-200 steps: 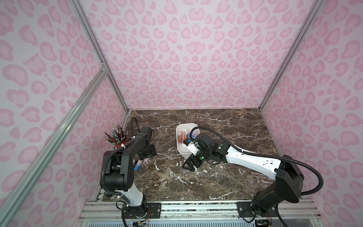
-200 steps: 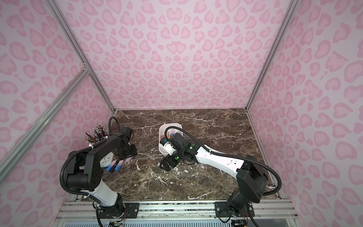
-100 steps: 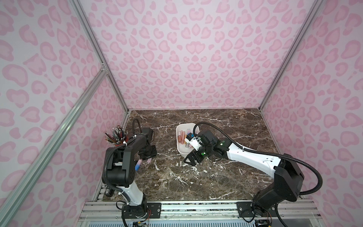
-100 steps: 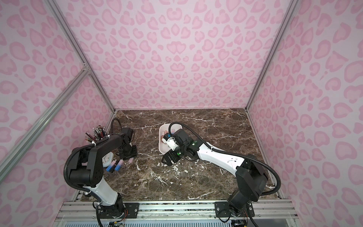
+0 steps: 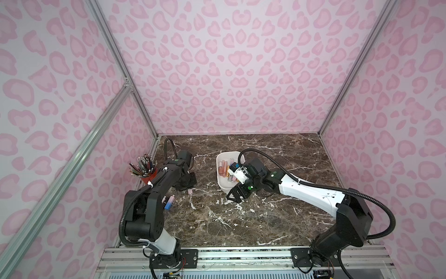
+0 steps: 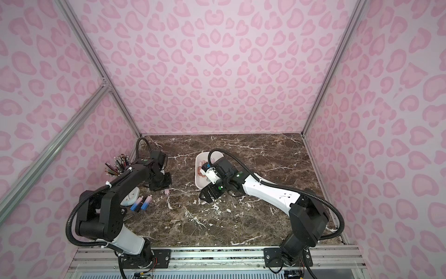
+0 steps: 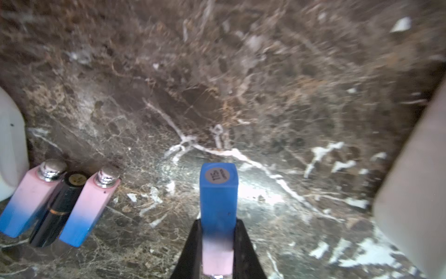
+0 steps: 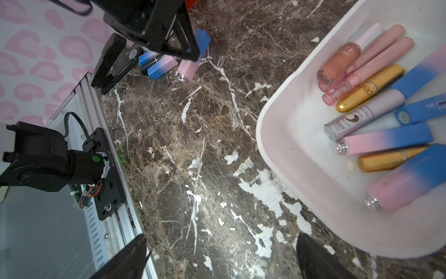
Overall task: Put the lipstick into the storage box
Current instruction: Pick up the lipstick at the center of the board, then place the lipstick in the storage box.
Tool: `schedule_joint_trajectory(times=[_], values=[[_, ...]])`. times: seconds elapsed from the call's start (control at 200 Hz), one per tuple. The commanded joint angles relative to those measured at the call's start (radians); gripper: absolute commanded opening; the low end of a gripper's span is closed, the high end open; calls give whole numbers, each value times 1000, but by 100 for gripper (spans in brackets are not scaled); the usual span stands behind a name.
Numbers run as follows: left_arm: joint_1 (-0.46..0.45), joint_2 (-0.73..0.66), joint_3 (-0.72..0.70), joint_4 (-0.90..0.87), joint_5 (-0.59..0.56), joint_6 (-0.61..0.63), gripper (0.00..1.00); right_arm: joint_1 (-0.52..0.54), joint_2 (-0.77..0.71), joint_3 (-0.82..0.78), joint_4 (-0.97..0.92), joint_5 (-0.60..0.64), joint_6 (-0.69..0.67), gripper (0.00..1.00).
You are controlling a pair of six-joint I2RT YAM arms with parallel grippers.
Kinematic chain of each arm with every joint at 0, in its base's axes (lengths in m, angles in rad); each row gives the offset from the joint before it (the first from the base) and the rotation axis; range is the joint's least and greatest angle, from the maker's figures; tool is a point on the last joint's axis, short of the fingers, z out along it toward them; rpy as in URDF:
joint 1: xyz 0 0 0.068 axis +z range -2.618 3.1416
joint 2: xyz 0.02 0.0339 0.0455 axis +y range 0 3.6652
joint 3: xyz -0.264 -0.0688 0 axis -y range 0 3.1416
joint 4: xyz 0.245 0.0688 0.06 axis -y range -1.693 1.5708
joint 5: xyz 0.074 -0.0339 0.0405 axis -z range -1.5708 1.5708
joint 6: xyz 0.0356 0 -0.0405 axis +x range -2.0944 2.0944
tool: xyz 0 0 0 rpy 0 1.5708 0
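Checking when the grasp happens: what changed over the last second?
The left gripper closed on the pink-and-blue lipstick; whether it is lifted yet cannot be told. The right gripper stayed open beside the storage box, shifting only slightly. The box, the tubes in it, the pencil cup and the spare lipsticks did not move.

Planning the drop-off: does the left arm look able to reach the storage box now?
Probably yes: bare marble separates the left gripper, shut on the lipstick, from the storage box; the open right gripper hovers at its near corner.
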Motion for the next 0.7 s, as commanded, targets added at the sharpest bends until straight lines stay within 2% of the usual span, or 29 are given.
schedule_joint_trajectory(times=[0.0, 0.23, 0.475, 0.695], values=[[-35, -13, 112, -74, 0, -44, 10, -4, -28, -35, -5, 21, 13, 99], [-184, 90, 396, -111, 16, -106, 13, -24, -142, -139, -8, 61, 41, 99], [-320, 303, 551, -71, 72, -133, 13, -41, -280, -222, -54, 112, 60, 99], [-413, 485, 698, -66, 105, -146, 13, -42, -395, -258, -110, 100, 69, 99]])
